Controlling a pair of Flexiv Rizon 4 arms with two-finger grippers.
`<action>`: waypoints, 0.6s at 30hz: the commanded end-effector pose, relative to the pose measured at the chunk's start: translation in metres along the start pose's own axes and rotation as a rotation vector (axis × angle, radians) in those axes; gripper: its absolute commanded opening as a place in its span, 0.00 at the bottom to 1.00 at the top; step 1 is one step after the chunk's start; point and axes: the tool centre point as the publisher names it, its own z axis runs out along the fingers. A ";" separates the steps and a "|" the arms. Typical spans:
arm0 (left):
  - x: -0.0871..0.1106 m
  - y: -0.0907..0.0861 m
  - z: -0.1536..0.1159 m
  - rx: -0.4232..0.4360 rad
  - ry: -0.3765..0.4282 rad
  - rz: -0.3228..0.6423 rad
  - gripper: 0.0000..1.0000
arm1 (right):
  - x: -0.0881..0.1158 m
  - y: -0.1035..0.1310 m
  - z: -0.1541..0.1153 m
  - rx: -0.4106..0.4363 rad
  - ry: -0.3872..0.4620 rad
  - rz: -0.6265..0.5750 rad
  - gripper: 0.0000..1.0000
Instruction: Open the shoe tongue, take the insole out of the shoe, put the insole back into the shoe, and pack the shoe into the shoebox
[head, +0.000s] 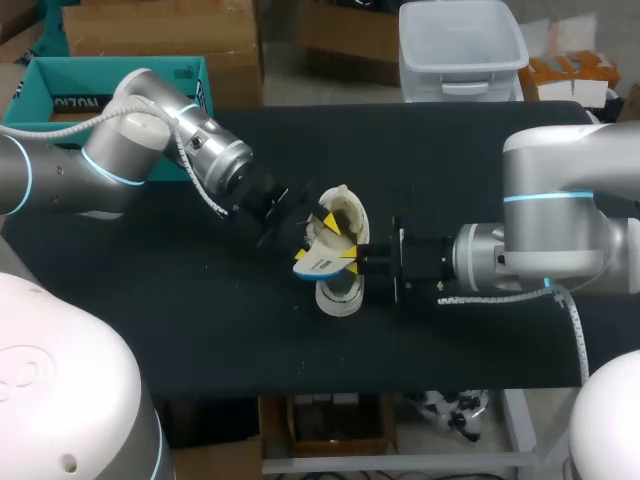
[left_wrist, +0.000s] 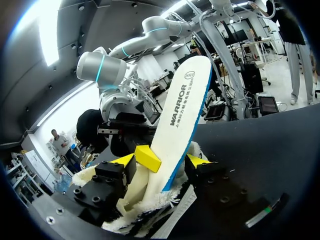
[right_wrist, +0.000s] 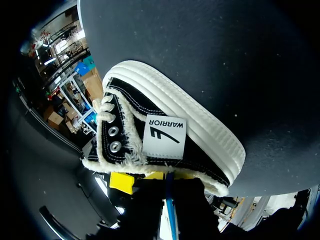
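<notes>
1. The insole (left_wrist: 177, 115), white with a blue edge, stands part way out of the shoe. One end is down inside the fleece-lined opening. The other end sticks out towards the lower left of the shoe in the head view.
2. The shoe (head: 338, 298) sits at the centre of the head view, its long axis running up and down the frame. It has a black upper, a white rubber sole and fleece lining.
3. The right gripper (head: 351, 260) comes in from the frame's right, level with the shoe's collar. Its fingers are narrow and pinch the insole across its thickness. In the left wrist view one of its fingertips (left_wrist: 147, 157) lies flat on the insole's face.
4. The left gripper (left_wrist: 160, 161) comes in from the upper left with its fingers spread wide, one to each side of the insole's width. One tip is close to the blue edge and the other stands apart from it, so I judge it is not gripping.
5. The coming move turns on the insole's long axis, which slants out of the opening towards the left gripper. The right gripper is the one holding it.
6. A teal box (head: 50, 100), probably the shoebox, sits at the upper left behind the left arm, well apart from the shoe.
7. Everything rests on a black table (head: 200, 300).
</notes>
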 end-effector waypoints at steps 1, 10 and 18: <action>0.005 -0.012 0.001 -0.010 0.003 0.012 0.80 | -0.001 0.000 -0.006 -0.002 0.006 0.001 0.00; 0.015 -0.025 0.007 0.007 0.020 0.053 0.05 | 0.000 0.005 -0.009 -0.008 0.014 0.006 0.00; 0.014 -0.025 0.010 -0.009 0.005 0.072 0.00 | 0.001 -0.002 -0.006 0.000 -0.001 0.000 0.72</action>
